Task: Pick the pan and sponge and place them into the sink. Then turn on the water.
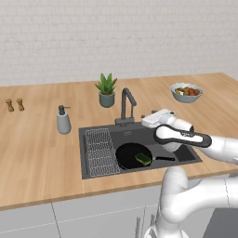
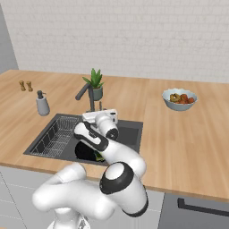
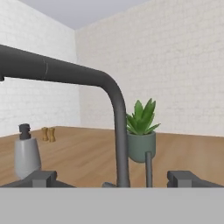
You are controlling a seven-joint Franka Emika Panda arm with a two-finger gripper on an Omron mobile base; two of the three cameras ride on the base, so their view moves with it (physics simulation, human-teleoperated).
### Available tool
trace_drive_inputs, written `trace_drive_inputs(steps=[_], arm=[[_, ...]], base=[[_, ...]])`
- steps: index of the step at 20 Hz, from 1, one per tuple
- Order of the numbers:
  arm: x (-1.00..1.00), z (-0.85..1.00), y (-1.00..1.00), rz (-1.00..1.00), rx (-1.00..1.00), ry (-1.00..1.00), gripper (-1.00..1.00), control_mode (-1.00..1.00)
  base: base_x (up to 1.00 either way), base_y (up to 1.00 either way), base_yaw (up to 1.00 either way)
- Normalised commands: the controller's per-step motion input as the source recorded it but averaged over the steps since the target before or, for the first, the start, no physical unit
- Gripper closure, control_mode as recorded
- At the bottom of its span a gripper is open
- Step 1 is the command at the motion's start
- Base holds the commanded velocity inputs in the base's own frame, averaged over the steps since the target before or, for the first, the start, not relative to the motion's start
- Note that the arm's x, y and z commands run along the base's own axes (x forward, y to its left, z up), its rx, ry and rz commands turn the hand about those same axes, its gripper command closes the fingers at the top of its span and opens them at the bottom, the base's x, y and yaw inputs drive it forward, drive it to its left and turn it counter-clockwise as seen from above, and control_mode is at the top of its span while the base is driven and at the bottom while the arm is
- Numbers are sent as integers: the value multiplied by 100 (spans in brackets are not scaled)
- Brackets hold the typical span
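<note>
Pan (image 1: 131,155) and sponge (image 1: 143,159) already lie in the sink (image 1: 95,172), the sponge resting inside the pan, whose thin handle points toward the basin's right end. By my reading only the water step remains.

Faucet (image 3: 119,131): in the hand view its upright post rises dead ahead of my gripper (image 3: 114,178), between the two finger tips, which stand wide apart with nothing between them. The spout arches away to the upper left of that view. A thinner dark rod (image 3: 148,168), which I take to be the lever, stands just beside the post on the right of that view, in front of the potted plant (image 3: 141,131). The coming move turns on this: the lever lies forward and slightly to that side, its long axis upright.

Hidden or uncertain: the bases of post and rod are cut off at the bottom of the hand view. In the right base view my own arm covers much of the basin. I cannot tell whether the fingers touch anything.
</note>
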Motion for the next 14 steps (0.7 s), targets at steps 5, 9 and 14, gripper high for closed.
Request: trace_drive_inputs(steps=[5, 9, 14], arm=[[13, -12, 5, 0, 0, 0, -100, -100], [14, -17, 9, 0, 0, 0, -100, -100], [24, -10, 11, -1, 0, 0, -100, -100]], base=[[0, 0, 0], [0, 0, 0], [0, 0, 0]])
